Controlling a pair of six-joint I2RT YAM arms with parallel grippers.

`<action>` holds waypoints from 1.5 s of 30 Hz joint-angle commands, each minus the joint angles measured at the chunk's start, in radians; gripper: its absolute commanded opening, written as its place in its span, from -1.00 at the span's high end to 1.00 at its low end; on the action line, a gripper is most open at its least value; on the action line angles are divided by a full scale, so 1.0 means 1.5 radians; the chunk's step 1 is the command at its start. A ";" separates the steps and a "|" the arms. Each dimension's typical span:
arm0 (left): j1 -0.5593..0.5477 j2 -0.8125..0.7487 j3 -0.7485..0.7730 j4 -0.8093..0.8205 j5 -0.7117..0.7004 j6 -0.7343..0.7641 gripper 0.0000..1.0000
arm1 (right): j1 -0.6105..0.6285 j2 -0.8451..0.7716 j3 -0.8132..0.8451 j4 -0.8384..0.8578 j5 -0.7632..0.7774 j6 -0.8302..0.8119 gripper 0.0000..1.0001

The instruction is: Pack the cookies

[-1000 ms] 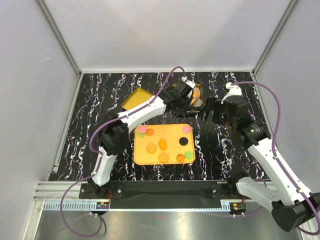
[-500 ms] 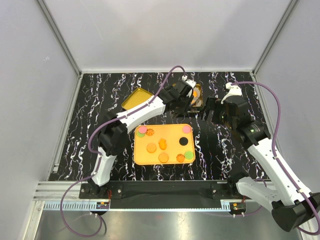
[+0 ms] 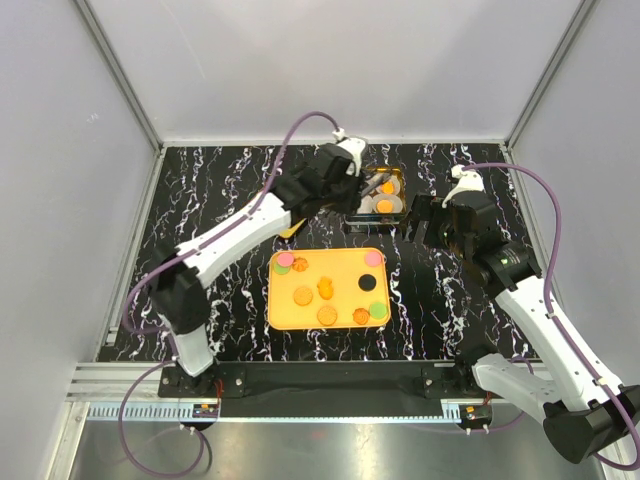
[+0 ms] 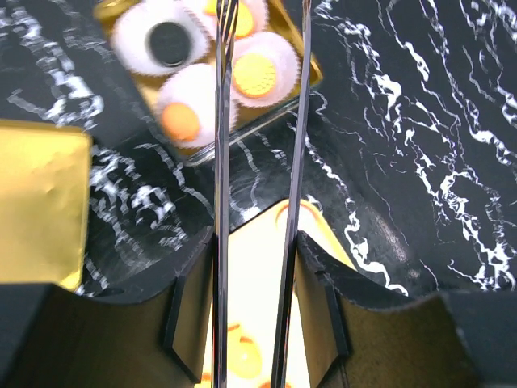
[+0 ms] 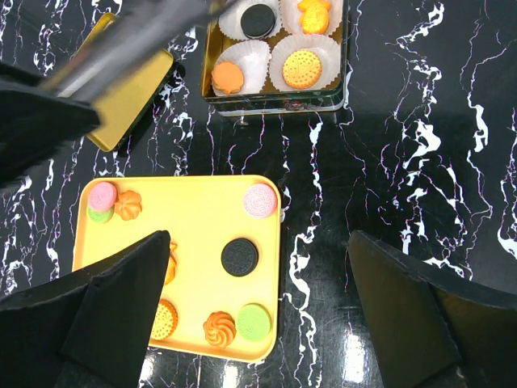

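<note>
Hovering above the tin [image 5: 279,103], the left hand [image 4: 256,267] grips tongs [image 4: 220,162] to drop cookies [image 5: 240,256] into cups [image 5: 242,50]; right hand [image 5: 262,291] gapes empty.

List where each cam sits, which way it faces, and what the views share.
Top external: fixed above and behind the bases, looking down on the table; left arm and right arm show.
Left wrist: on the left arm, looking along the left end effector and its tongs toward the tin; own fingers show.
Right wrist: on the right arm, looking down past the open right end effector at the yellow tray; own fingers show.
Shared: all three see tin and tray.
</note>
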 commanded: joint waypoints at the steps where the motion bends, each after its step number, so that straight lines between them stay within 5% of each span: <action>1: 0.032 -0.098 -0.051 0.047 -0.015 -0.031 0.10 | 0.002 -0.010 0.007 0.018 0.000 -0.005 -0.99; 9: 0.105 -0.252 -0.217 0.012 -0.120 -0.082 0.09 | 0.002 -0.005 0.012 0.022 -0.014 -0.005 -0.99; 20: 0.378 -0.385 -0.430 0.028 -0.108 -0.166 0.03 | 0.002 0.007 0.007 0.042 -0.048 0.000 -0.99; 29: 0.521 -0.269 -0.438 0.083 -0.080 -0.181 0.04 | 0.003 0.003 -0.002 0.049 -0.057 0.002 -1.00; 45: 0.551 -0.031 -0.362 0.011 -0.154 -0.199 -0.11 | 0.002 -0.018 -0.007 0.043 -0.059 0.000 -0.99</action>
